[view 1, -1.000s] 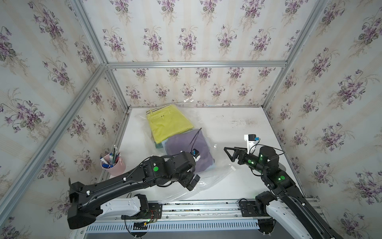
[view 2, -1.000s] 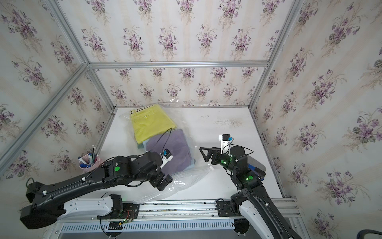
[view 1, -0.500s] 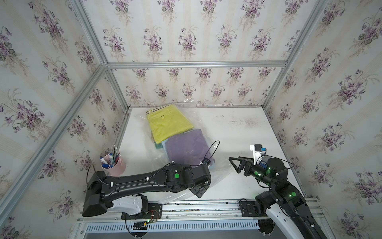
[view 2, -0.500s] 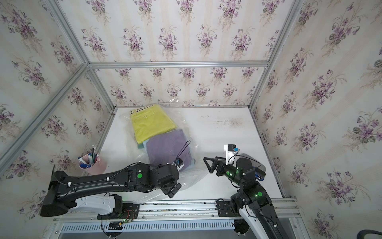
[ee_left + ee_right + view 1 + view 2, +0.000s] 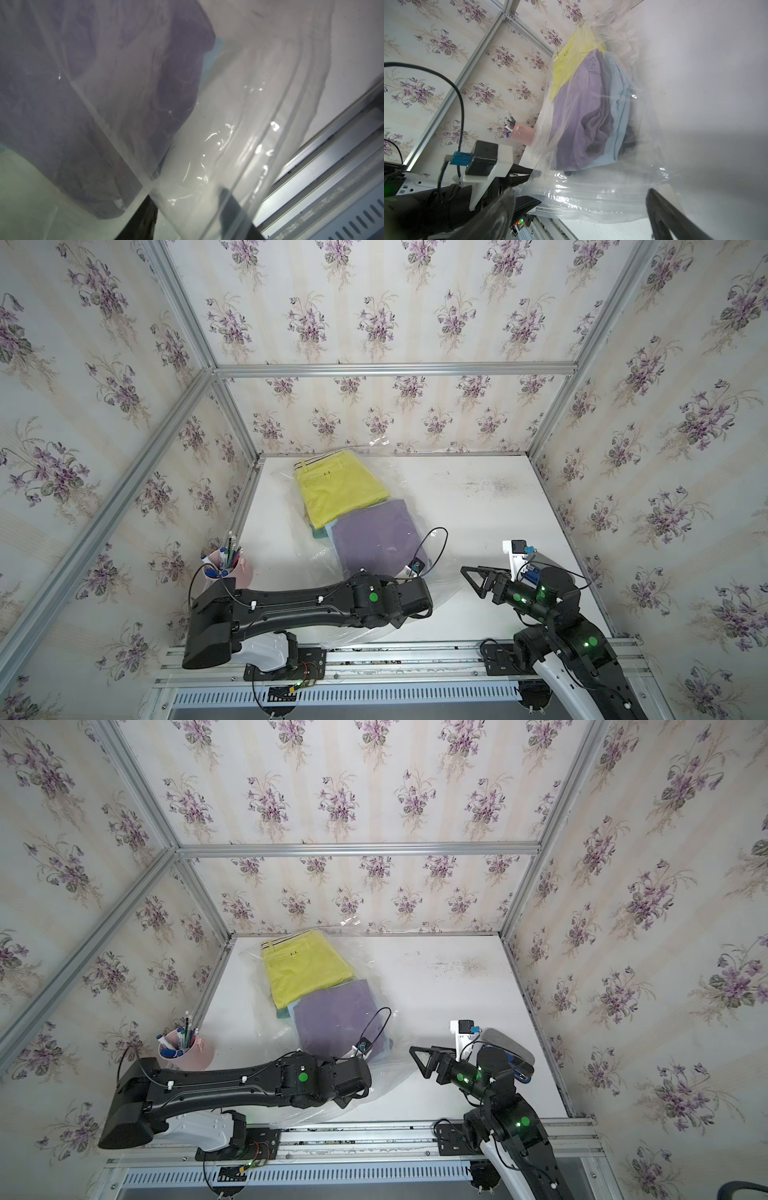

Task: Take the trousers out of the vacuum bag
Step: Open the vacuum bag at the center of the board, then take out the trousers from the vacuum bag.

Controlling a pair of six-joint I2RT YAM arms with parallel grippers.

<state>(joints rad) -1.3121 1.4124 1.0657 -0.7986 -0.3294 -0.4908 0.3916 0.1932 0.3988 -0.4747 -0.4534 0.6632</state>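
While left tool point(image 5: 187, 195) stands half-closed astride mouth film of vacuum bag point(image 5: 591, 199) at worktop point(image 5: 478, 510) near edge, seemingly not pinching: clamp one layer only, lift; right tool point(image 5: 471, 581), wide open, empty, then reaches purple trousers point(image 5: 374, 539), inside bag, left half

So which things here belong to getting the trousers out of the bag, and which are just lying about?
Job in hand: vacuum bag; purple trousers, yellow-green trousers and light blue trousers inside it; left pincer at the bag's near edge; right pincer, open, facing the bag.
Lying about: pink cup of pens by the left wall.
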